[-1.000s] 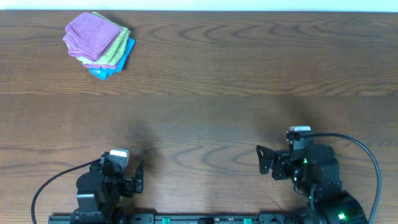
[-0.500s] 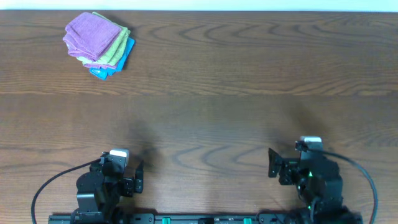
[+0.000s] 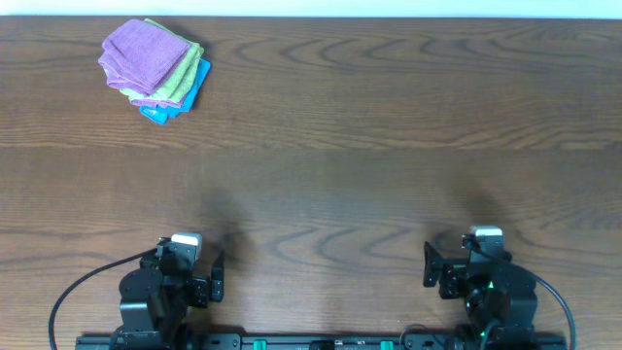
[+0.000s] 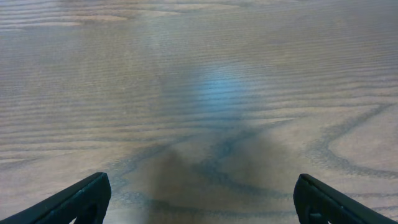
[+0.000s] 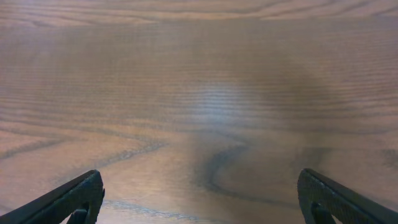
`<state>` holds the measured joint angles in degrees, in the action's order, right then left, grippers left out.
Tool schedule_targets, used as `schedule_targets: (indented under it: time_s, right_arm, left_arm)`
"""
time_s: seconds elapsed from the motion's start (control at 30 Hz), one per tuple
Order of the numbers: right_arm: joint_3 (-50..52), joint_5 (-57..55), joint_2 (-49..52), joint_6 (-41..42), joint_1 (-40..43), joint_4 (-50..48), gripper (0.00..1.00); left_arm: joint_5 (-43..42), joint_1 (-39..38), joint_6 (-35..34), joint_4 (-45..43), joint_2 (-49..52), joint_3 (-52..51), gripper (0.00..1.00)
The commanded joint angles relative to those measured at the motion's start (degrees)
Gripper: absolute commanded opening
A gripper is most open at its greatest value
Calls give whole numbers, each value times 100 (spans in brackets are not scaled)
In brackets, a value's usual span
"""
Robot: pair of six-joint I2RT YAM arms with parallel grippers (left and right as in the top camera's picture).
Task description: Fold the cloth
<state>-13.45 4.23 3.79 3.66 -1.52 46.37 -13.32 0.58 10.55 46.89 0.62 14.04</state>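
- Closest to you, at the front edge on the left, your left gripper (image 3: pixel 217 276) sits low over the table (image 3: pixel 340 185). In the left wrist view its dark fingertips (image 4: pixel 78 200) are out at opposite bottom corners of the frame, so the jaws are spread wide. Only wood grain and the gripper's own shadow lie between them.
- Across on the right, also at the front edge, your right gripper (image 3: pixel 431 264) reads the same way. Its fingertips (image 5: pixel 71 199) are far apart in the right wrist view and grip nothing, with brown wood below and a soft pale glare patch in the middle.
- The two arms are well apart from each other. A black cable (image 3: pixel 73 290) loops out from the left arm, and a small green light (image 3: pixel 489 287) glows on the right one.
- Moving up the table, the dark, wavy wood grain carries on, with faint shadows just beyond each gripper.
- Now look to the far left corner: there is your stack of cloths (image 3: pixel 154 70), lying flat on the wood near the back edge.
- A purple cloth (image 3: pixel 141 53) is on top, folded and slightly rumpled.
- A green cloth (image 3: pixel 183 73) peeks out beneath it on the right side.
- A blue cloth (image 3: pixel 197 86) shows at the bottom edge of the pile.
- That stack is well apart from both grippers. It lies farther back and to the left of your left arm, and diagonally across the table from your right one.
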Motion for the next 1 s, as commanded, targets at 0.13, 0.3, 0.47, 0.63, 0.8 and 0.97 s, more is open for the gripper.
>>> schedule_targets:
  time_s: [0.13,0.3,0.47,0.63,0.8,0.97]
  right_arm:
    - [223,28,-201,57,48,20,99]
    - [302,28,-203,55,48,20,99]
    - [302,31,-203,55,48,20,99]
    - [302,31,-203,55,48,17,99]
    - [302,28,-203,55,48,17,99]
    - [302,28,-203,55,48,17,99]
  left_arm:
    - [39,-28,125,258,-42,-83,95]
    - [37,-28,127,260,-42,-83,95]
    - [37,-28,125,258,-42,-83,95]
    - [37,-28,125,258,-42,-83,95]
    - [37,-28,127,258,-42,-83,95]
    - [37,-28,125,258,-42,-83,95]
